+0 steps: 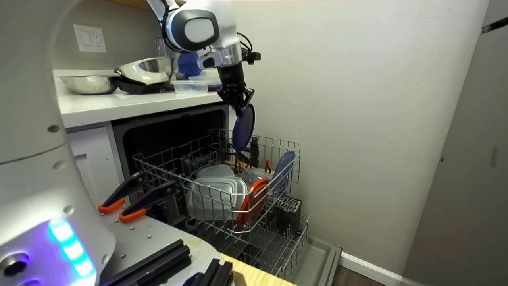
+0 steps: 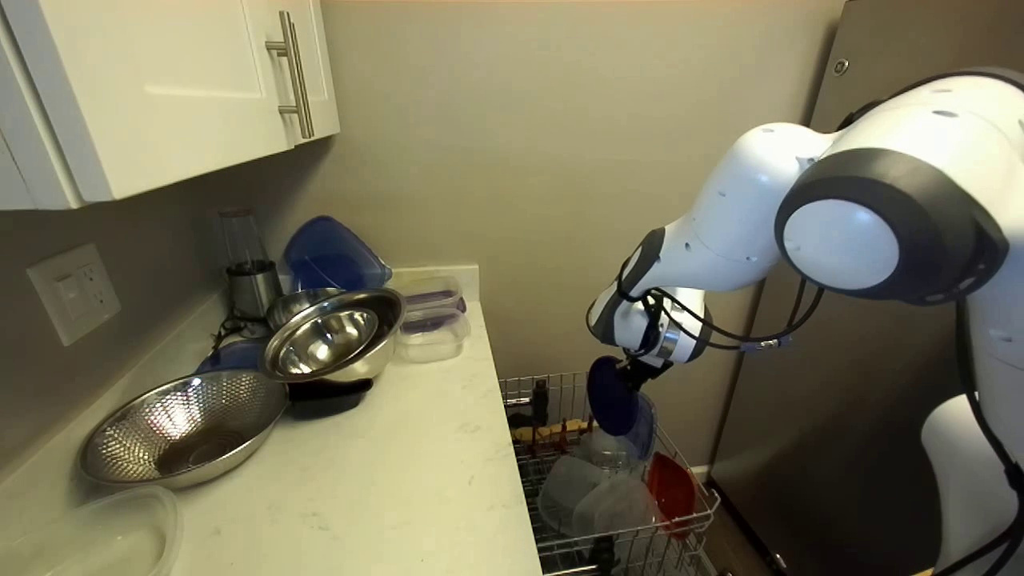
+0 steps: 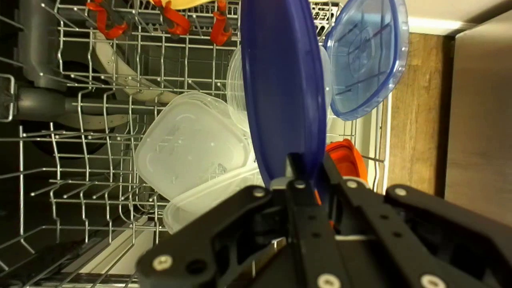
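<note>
The current step, as I judge it, is carrying a round dark-blue plastic lid (image 3: 286,92) above the stocked part of a grey wire dishwasher rack (image 3: 387,144). The black two-fingered hand (image 3: 312,168) stands almost fully drawn together, pinching the lid's upper edge, with only that thin edge between its fingers. In both exterior views the lid hangs near upright, toward the rack edge beside the beige wall (image 1: 357,99); how close its lower rim comes to the wires I cannot tell. A translucent light-blue plastic piece with a thick rim (image 3: 362,60) leans at the wall-side front corner, a red-orange plastic container (image 1: 252,202) along the front edge, and clear squarish plastic containers (image 3: 192,148) sit farther in. The next move calls, in my judgement, for a firm pinch and slow travel, the lid's lower rim held clear of these pieces and the upright wires.
</note>
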Controlling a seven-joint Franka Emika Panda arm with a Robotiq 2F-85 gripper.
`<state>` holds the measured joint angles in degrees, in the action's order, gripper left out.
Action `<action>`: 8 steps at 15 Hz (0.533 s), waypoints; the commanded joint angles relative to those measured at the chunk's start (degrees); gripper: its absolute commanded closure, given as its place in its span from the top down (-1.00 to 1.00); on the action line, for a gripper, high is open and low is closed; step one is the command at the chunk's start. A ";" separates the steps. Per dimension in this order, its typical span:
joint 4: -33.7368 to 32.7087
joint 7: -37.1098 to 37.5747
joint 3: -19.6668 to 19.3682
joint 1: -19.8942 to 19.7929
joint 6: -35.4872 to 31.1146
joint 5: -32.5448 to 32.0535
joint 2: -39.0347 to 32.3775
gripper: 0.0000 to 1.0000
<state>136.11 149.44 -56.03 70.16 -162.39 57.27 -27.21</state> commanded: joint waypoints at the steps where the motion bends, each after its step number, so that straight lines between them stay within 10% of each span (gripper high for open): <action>1: -3.04 0.00 -4.36 4.17 4.75 4.72 -6.22 -0.93; 8: -9.59 0.00 -6.65 6.36 13.51 8.46 -14.21 -0.93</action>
<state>129.50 149.44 -60.54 74.77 -152.63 63.18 -36.86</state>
